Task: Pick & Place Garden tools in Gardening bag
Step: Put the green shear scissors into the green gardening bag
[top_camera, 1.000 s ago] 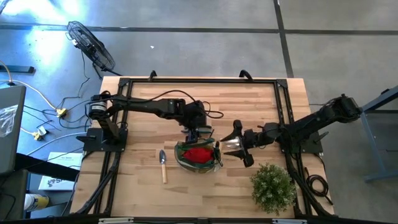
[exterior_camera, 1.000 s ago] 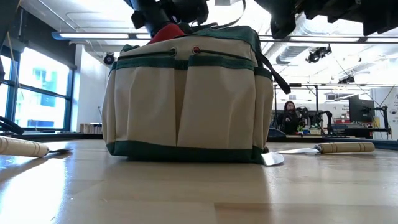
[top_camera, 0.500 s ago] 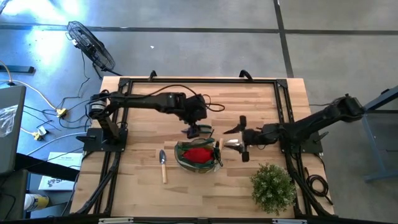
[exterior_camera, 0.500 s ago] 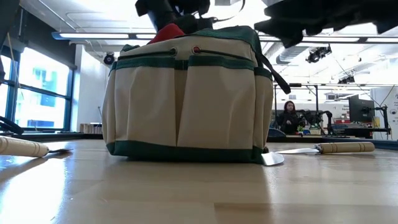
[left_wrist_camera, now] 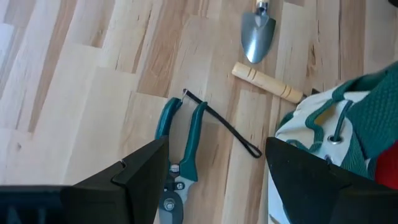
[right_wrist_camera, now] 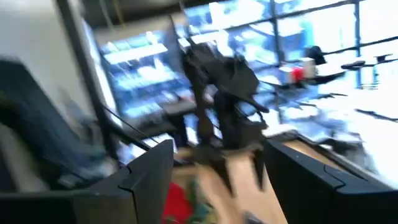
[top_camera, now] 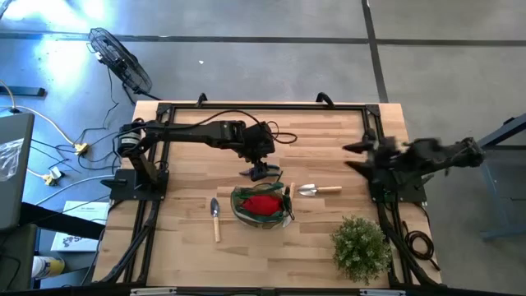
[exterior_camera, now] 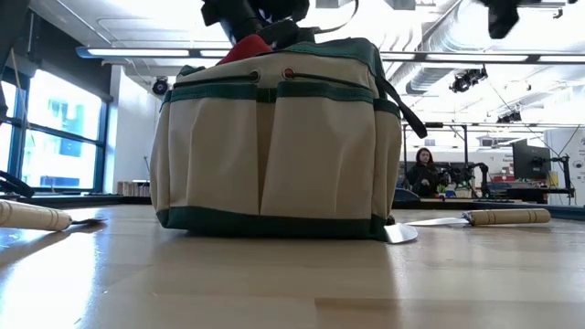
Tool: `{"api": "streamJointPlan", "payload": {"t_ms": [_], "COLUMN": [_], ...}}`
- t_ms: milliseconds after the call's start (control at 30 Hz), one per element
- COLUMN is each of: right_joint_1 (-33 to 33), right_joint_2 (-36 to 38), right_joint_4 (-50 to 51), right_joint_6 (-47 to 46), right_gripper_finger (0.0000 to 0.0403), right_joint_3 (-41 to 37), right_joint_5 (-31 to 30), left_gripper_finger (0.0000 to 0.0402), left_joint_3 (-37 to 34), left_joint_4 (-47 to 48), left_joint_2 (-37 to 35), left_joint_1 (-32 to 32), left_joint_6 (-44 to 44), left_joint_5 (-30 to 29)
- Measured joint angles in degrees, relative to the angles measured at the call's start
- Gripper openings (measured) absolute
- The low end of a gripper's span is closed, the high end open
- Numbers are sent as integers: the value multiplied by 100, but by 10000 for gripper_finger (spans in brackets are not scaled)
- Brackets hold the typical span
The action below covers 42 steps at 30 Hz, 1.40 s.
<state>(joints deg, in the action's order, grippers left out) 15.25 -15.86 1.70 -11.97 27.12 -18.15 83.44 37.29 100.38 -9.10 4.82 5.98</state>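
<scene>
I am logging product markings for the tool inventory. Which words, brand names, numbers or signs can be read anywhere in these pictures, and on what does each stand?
None can be read.
Gardening bag: plain panels, no label showing.
Pruning shears: no marking legible on handles or pivot.
Trowels: no stamp visible.
Papers on the floor beside the table: printing too small to read.
Screens in the room behind: too far off to read.

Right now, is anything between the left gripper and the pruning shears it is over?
Nothing visible. The open left gripper hangs directly above the pruning shears, which lie on bare table beside the gardening bag. A thin black strap trails from the handles.
</scene>
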Motion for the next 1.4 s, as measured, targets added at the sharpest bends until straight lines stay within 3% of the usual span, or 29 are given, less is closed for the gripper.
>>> {"api": "streamJointPlan", "payload": {"t_ms": [200, 400, 600, 800, 1067, 1133, 1400], "right_joint_1": [14, 17, 15, 14, 14, 14, 14], "right_joint_2": [1556, 1483, 1504, 1486, 1486, 1486, 1486], "right_joint_4": [1010, 2092, 2177, 2243, 2449, 2478, 2550], "right_joint_6": [-347, -462, -149, 161, 301, 300, 289], "right_gripper_finger": [240, 240, 240, 240, 240, 240, 240], "right_joint_3": [2, 412, 391, 384, 380, 380, 380], "right_joint_5": [759, 1551, 1414, 1383, 1241, 1217, 1230], "left_gripper_finger": [260, 260, 260, 260, 260, 260, 260], "left_joint_3": [0, 4, 2, 603, 1617, 1639, 1585], "left_joint_4": [-18, -56, -443, -526, 341, 836, 832], "left_joint_2": [0, 80, 591, 1276, 1686, 1684, 1700], "left_joint_1": [6, 11, 4, 8, 8, 8, -38], "left_joint_6": [-131, 321, 264, 108, -62, -71, -363], "left_joint_5": [-7, -209, -302, -241, -243, -375, -658]}}
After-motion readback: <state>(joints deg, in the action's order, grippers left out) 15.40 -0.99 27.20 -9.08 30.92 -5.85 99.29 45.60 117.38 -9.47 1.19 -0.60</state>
